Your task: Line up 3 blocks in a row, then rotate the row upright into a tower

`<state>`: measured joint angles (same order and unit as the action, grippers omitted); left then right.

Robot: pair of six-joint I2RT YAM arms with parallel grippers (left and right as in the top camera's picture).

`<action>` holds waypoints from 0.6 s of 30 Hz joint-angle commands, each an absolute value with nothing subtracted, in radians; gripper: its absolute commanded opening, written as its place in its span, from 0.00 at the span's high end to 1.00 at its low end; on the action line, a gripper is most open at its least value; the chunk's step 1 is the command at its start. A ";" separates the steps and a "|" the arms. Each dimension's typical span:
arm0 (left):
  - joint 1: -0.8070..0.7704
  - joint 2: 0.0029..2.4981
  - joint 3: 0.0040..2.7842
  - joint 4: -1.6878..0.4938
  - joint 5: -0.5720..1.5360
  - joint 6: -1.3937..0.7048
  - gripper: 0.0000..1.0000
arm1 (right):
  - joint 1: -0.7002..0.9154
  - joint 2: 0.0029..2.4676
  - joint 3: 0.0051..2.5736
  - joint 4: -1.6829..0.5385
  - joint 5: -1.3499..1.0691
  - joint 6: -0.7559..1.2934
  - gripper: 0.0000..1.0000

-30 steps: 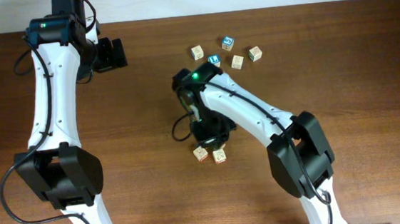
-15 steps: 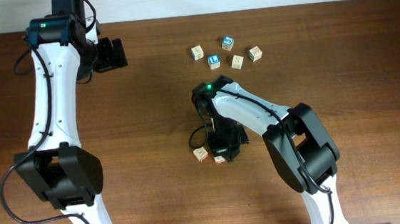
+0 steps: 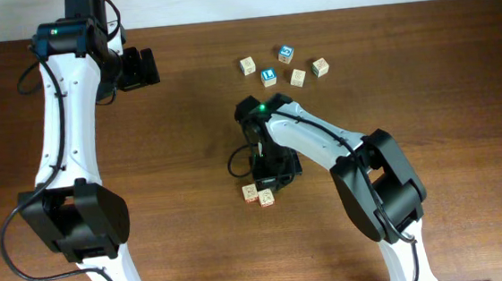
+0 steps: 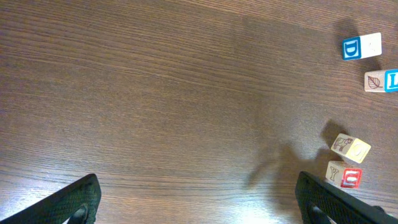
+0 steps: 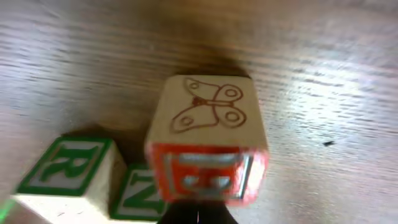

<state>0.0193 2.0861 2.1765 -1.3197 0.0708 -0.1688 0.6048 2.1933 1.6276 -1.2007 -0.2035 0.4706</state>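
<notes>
Three blocks lie together at the table's middle: two pale beige blocks (image 3: 250, 193) and a red-faced block (image 3: 265, 198). Close up, the red-faced block (image 5: 208, 140) has a butterfly drawn on its top. The pale blocks (image 5: 65, 171), with green letters, lie just left of it. My right gripper (image 3: 268, 183) (image 5: 199, 216) is shut, its dark tip right against the red face. My left gripper (image 3: 142, 66) (image 4: 205, 211) hovers open and empty at the far left; its view shows other cubes, among them a red-faced one (image 4: 343, 174), far to its right.
Several more cubes cluster at the back centre: a beige one (image 3: 247, 65), two blue-faced ones (image 3: 268, 76) (image 3: 287, 53), and two more pale ones (image 3: 298, 77) (image 3: 320, 67). My right arm's links stretch from the front right across the middle.
My right arm has swung and its gripper shifted beside the three blocks; the red-faced block has slid a little left, closer to a beige one. The left arm has not moved.
</notes>
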 commanded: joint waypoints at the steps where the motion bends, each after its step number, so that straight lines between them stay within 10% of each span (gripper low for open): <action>1: 0.023 2.083 2.167 -1.320 0.063 -0.163 0.02 | 0.606 2.193 1.725 -1.264 -0.160 0.469 0.96; 18: 0.023 2.083 2.167 -1.320 0.063 -0.163 0.02 | 0.747 2.195 1.625 -1.363 -0.186 0.527 0.96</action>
